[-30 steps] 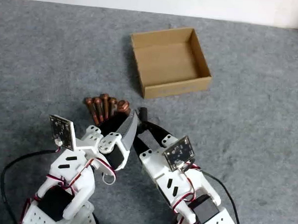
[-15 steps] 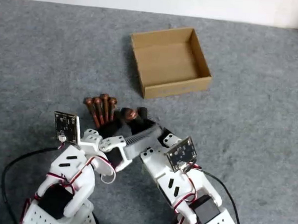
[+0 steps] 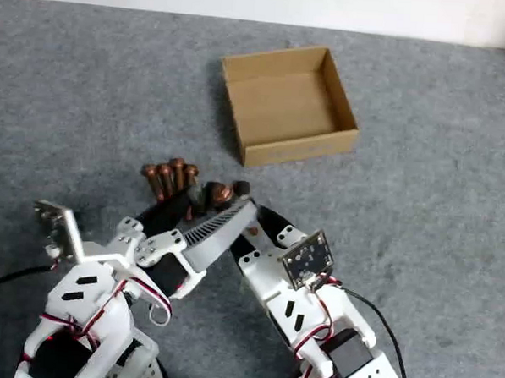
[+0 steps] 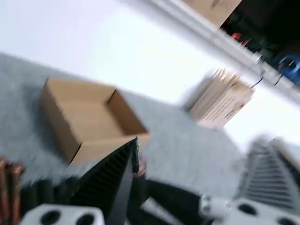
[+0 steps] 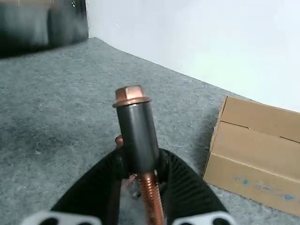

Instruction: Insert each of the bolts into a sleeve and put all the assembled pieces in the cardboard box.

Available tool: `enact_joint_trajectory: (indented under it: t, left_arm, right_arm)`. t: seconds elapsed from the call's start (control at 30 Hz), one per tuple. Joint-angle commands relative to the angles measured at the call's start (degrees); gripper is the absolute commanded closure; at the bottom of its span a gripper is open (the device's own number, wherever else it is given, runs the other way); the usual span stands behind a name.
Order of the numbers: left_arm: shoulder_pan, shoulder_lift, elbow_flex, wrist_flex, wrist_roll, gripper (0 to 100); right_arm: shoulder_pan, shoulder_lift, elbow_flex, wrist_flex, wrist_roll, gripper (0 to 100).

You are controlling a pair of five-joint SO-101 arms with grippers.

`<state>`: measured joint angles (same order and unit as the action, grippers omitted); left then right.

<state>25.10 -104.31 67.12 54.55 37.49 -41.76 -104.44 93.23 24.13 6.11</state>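
Right pincer [image 5: 138, 164] pinches a dark sleeve [image 5: 136, 136] with a copper bolt [image 5: 132, 96] through it, near the cardboard box [image 3: 287, 102]. Left pincer [image 3: 219, 208] is spread, just beside it. Loose bolts [image 3: 168, 180] lie in a row on the grey surface [image 3: 421, 206].

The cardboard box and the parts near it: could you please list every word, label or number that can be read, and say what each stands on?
Faint blue print on the outer wall of the cardboard box: too blurred to read.
Sleeve and bolt held in the right pincer: no marking can be made out.
No other text can be read.
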Motion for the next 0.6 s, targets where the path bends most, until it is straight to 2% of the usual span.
enact_joint_trajectory:
  t: [0.0,0.07,0.13,0.27,0.4,0.57]
  left_arm:
    - [-4.0,0.48,-0.04,4.22,-7.3,86]
    - [-8.22,0.4,1.63,3.87,-17.23,99]
    - [-12.35,0.75,2.33,3.87,-26.2,97]
    - [-18.59,0.92,3.47,3.6,-21.71,99]
    - [-22.64,0.92,7.34,-0.62,-17.32,99]
    - [-25.27,0.92,10.77,-3.87,-17.49,99]
  right_arm:
    - [0.75,-0.75,-0.4,-2.15,0.53,99.4]
    - [0.84,-0.75,-0.4,-2.07,0.44,99.4]
    - [0.92,-0.75,-0.4,-1.89,0.44,99.4]
    - [3.56,-0.66,-0.66,-1.8,0.35,99.4]
    - [8.22,3.91,-3.82,0.4,0.35,99.5]
    - [14.02,28.35,-24.31,1.19,0.53,99.5]
